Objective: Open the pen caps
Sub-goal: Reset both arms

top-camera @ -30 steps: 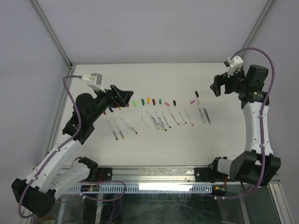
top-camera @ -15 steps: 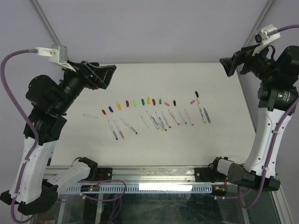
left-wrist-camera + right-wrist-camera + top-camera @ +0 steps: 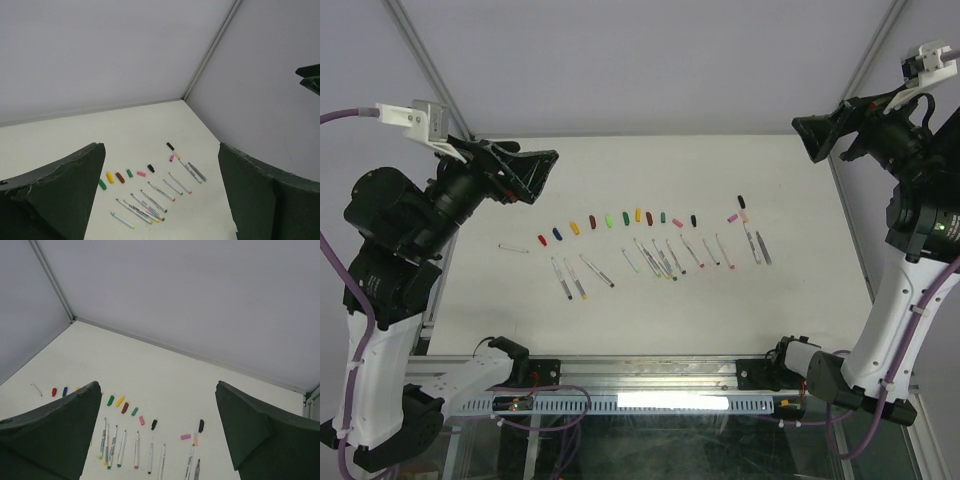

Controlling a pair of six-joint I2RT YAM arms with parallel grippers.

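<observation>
Hovering high over the white table [image 3: 620,160], both arms keep their pincers clear of everything that lies on it; the left gripper [image 3: 542,178] is released, its fingers [image 3: 60,195] spread wide with only bare table and pens seen between them; the right gripper [image 3: 807,140] is likewise released and spread wide, holding nothing, and it hangs above the far right corner of the table; the pen caps [image 3: 638,214] lie off their pens in a loose curved row across the middle of the table, each apart from its neighbours; the row begins at the left with a red cap [image 3: 542,240] and a blue cap [image 3: 557,234], runs on through yellow, maroon, green, orange and pink ones, and ends at the right with a black cap [image 3: 741,200] that lies a little farther back than the rest; just nearer the arms than this row, the slim pen barrels [image 3: 660,258] lie side by side, slanted, with their coloured tips uncovered; some in the middle of that group touch or overlap, though the views are too small to say which; a lone white barrel [image 3: 513,247] lies by itself to the left of the red cap, well apart from the others; neither pincer touches any cap or barrel.
</observation>
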